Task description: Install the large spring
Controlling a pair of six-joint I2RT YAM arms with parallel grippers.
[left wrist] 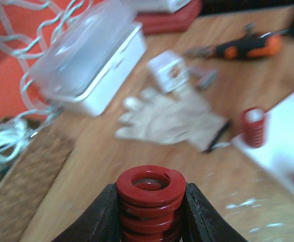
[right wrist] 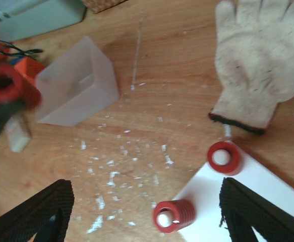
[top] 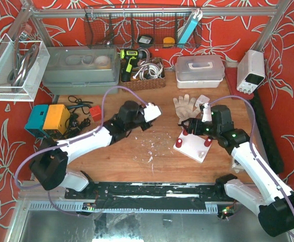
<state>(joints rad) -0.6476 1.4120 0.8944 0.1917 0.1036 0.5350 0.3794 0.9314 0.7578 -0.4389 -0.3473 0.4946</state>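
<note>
Between the black fingers (left wrist: 109, 212) of the left gripper (left wrist: 151, 187), the large red spring (left wrist: 149, 201) is sitting clamped, one finger pressing on each side of its coils. Its long axis is running crosswise to the squeeze, and one open end is facing up and back toward the wrist camera, so the ring of the top coil is showing as an oval. That arm is holding the spring above the wooden table (top: 131, 151), left of the white base plate (top: 194, 146) and well apart from it. In the right wrist view the held spring is showing only as a red blur at the left edge.

On the plate, three red springs (right wrist: 224, 158) (right wrist: 173, 216) are standing upright over white posts, their axes pointing up off the plate. The right gripper (right wrist: 144, 212) is hovering over the plate's far corner with its jaws spread wide, gripping nothing. A white work glove (right wrist: 260, 60) is lying flat just beyond the plate, and a translucent plastic box (right wrist: 76, 88) is resting on the table among white flecks.
</note>
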